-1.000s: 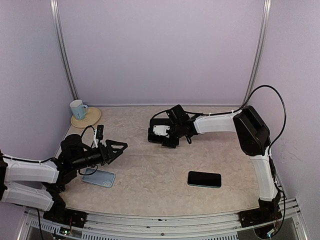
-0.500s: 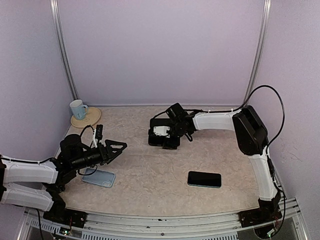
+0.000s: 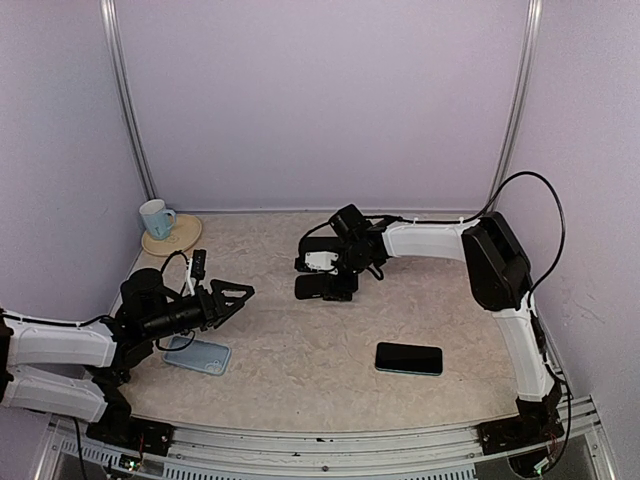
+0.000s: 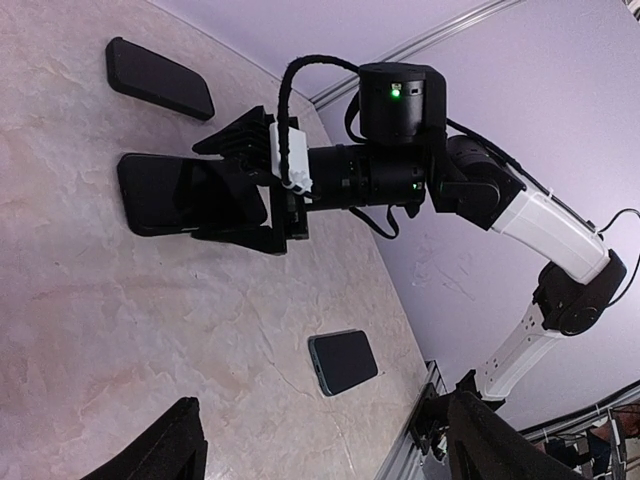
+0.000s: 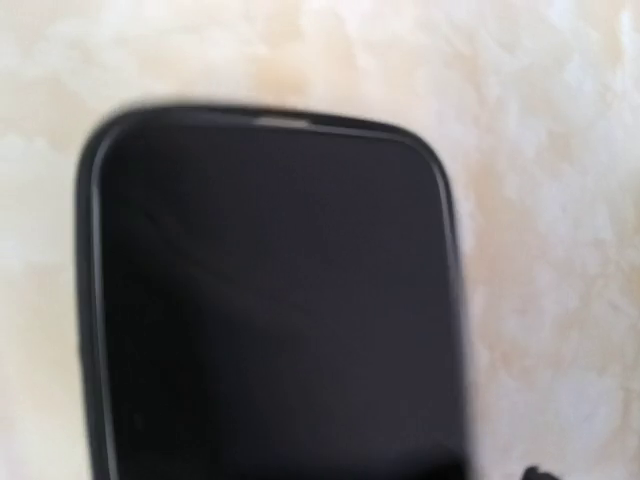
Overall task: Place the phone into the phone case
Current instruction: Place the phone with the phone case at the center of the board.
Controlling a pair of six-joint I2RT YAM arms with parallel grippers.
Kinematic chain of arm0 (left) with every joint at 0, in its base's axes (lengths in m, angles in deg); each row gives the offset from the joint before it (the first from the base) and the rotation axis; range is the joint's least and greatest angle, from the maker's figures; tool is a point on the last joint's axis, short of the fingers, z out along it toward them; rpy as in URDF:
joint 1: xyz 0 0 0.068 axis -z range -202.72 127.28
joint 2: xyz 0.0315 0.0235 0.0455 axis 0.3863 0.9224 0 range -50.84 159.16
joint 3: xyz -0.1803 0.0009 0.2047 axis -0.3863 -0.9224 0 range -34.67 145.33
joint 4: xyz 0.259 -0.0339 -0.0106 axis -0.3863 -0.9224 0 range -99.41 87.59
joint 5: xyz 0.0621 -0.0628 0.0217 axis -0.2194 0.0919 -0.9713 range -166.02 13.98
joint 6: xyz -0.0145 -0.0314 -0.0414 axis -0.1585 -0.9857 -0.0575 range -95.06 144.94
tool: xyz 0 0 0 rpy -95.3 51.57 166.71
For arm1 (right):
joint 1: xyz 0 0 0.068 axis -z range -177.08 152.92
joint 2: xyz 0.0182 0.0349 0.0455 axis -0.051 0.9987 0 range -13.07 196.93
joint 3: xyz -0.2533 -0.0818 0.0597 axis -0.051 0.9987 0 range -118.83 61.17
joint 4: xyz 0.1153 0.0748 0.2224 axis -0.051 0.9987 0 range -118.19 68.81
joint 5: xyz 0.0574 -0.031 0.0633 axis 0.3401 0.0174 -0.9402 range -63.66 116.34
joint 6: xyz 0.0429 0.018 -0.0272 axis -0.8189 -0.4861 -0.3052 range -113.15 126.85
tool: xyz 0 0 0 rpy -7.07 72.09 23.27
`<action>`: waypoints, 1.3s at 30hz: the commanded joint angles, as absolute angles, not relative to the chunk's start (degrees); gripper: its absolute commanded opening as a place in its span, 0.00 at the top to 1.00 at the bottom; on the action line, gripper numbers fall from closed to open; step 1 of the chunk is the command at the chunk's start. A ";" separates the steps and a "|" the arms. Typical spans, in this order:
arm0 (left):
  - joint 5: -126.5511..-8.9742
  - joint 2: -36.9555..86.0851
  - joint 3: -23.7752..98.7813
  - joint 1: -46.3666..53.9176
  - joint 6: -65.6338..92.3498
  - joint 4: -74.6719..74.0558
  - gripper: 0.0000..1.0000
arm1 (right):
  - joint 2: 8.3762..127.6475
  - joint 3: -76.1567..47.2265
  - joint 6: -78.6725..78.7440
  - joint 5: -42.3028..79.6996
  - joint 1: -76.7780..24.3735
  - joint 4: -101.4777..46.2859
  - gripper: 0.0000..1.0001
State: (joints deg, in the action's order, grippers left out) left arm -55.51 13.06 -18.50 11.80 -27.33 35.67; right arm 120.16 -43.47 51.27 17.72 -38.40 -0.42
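A black phone (image 3: pixel 318 288) (image 4: pixel 160 195) lies flat on the table at centre. In the right wrist view this phone (image 5: pixel 270 300) fills the frame, blurred, with a raised dark rim; whether that rim is a case I cannot tell. My right gripper (image 3: pixel 322 272) (image 4: pixel 215 192) stands low over it, open, one finger on each long side. Just beyond it lies a matte black phone case (image 4: pixel 160 78). My left gripper (image 3: pixel 238 293) (image 4: pixel 325 420) hangs open and empty at the left, above a light blue phone case (image 3: pixel 200 355).
A second dark phone (image 3: pixel 408 358) (image 4: pixel 342 362) with a teal edge lies at the near right. A pale blue mug (image 3: pixel 154 216) stands on a round coaster (image 3: pixel 178 238) at the back left corner. Purple walls close in the back and both sides.
The right gripper's jaws have spread wider and the black phone now lies flat on the table under them. The left arm has not moved.
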 commanded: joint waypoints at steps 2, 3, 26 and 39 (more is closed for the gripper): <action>-55.86 13.26 -18.93 11.99 -26.63 37.57 0.19 | 123.28 -44.07 51.06 16.37 -37.94 4.76 0.12; -55.86 13.31 -18.93 11.99 -26.68 37.66 0.19 | 123.40 -44.23 51.10 16.14 -37.79 5.12 0.12; -56.34 14.33 -19.20 12.26 -27.47 38.68 0.19 | 120.22 -39.48 43.58 15.74 -40.23 -7.99 0.00; -56.82 13.82 -19.47 12.51 -27.56 38.46 0.19 | 121.32 -39.03 41.34 22.10 -40.51 -13.53 0.00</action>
State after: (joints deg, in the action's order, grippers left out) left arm -56.01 14.11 -18.68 12.11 -27.53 36.99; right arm 120.31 -40.21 42.29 18.79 -40.25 -11.57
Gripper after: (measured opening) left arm 0.811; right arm 0.997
